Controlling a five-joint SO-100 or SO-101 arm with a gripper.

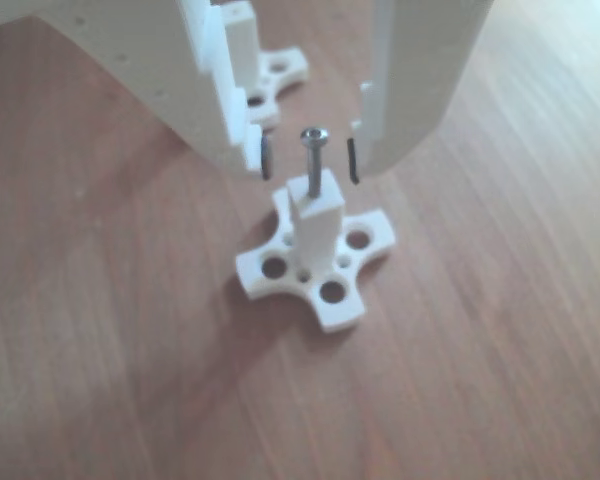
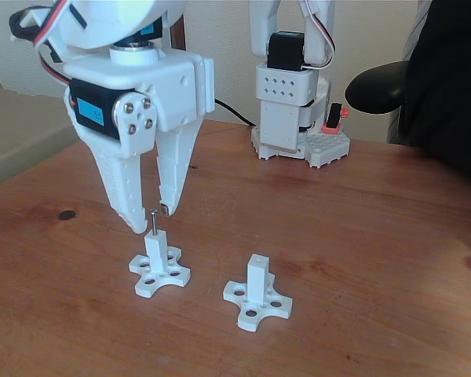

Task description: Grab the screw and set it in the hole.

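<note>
Nearest the fixed camera, on the wooden table (image 2: 361, 259), stand two white posts with cross-shaped bases. One post (image 2: 257, 292) sits at about five o'clock from the table's middle, and the small opening in its top face is bare. At roughly nine o'clock from it stands the other post (image 2: 158, 267), and the screw (image 2: 152, 222) rises upright out of the hole in its top (image 2: 155, 235), shank down and head up. In the other view the same screw (image 1: 313, 160) stands in the square end of its post (image 1: 316, 228), whose base shows round holes through the lobes, and another post (image 1: 250, 60) lies partly hidden behind the left finger at eleven o'clock. The gripper (image 2: 147, 220) hangs straight over the screw with its jaws apart, one fingertip on each side of the screw's head; in the other view the gripper (image 1: 310, 160) shows a clear gap between each dark pad and the screw, so nothing is held. Beyond, at nine o'clock from the gripper, a small dark spot (image 2: 66, 214) lies on the wood. Farthest back, at twelve o'clock, the arm's white base (image 2: 292, 110) stands at the table's rear edge, with a dark shape (image 2: 447, 78) at two o'clock.
</note>
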